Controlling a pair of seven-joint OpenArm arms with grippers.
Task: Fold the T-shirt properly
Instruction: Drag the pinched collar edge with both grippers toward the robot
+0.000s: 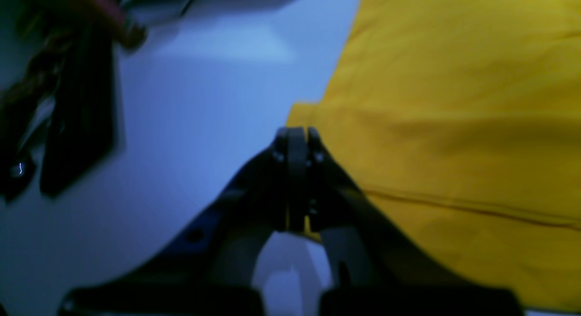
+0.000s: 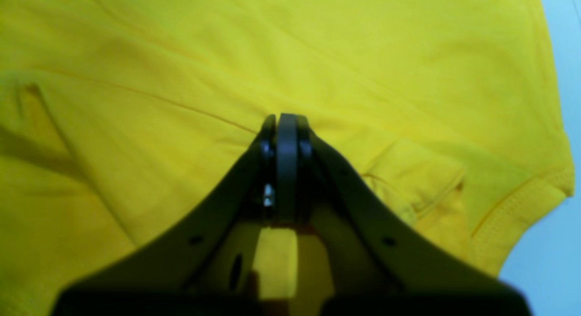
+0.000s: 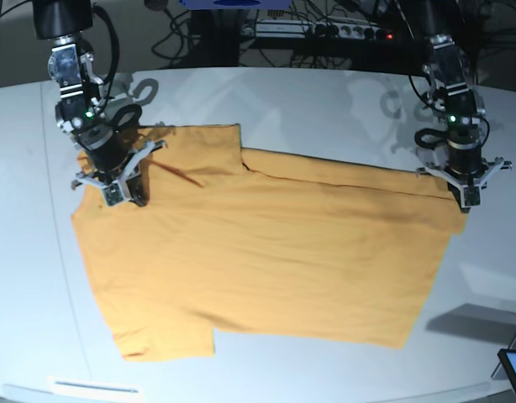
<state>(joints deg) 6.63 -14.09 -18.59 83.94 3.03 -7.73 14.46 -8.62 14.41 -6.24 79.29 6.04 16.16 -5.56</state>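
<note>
The orange-yellow T-shirt [image 3: 266,252] lies spread sideways on the white table [image 3: 325,101], sleeves to the left and hem to the right. My right gripper [image 3: 115,195] is shut on the T-shirt near the upper-left sleeve. In the right wrist view the cloth [image 2: 363,57] creases toward the closed tips [image 2: 286,120], and a sleeve hem [image 2: 522,211] shows at the right. My left gripper [image 3: 466,200] is shut on nothing above the T-shirt's upper-right hem corner. In the left wrist view its closed tips [image 1: 297,135] show above the cloth's edge [image 1: 454,125]. No lettering or tag shows.
Cables and a power strip [image 3: 325,29] lie beyond the table's back edge. A dark screen corner [image 3: 514,369] pokes in at the bottom right. A white strip [image 3: 94,388] lies at the front left. Blurred dark arm parts [image 1: 77,125] show at the left of the left wrist view.
</note>
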